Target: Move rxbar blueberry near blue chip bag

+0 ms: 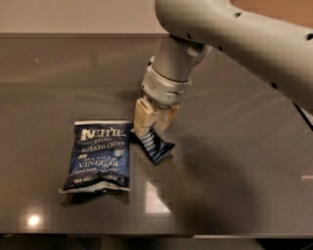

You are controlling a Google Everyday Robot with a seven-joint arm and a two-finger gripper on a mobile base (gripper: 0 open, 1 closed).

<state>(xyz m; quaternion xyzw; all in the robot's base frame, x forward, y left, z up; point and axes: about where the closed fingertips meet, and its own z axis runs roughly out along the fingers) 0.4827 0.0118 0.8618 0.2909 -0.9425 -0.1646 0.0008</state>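
My desk (58, 83) is a dark grey-brown slab with a glossy top. It throws back a small round glint of light well below and left of my tool, near the front edge, and a pale squarish reflection straight below the tool. Behind the desk runs a plain pale wall (73, 14), turning a warmer brown at the far right, above my arm (234, 34).

My tool (149, 131) hangs point-down over the middle of the desk. Its tan fingers (142, 119) are opening around the upper end of the rxbar blueberry (155, 145). The bar slants down and to the right from the tool, and its lower end is at the desk top; I cannot tell whether it rests there. Its wrapper carries lines of white text too small for me to read.

Just left of the tool and a little below it, the blue chip bag (99, 157) lies flat, face up. It reads "KETTLE BRAND", "POTATO CHIPS" and "VINEGAR" in white. Its right edge is just beside the bar; I cannot tell whether they touch.
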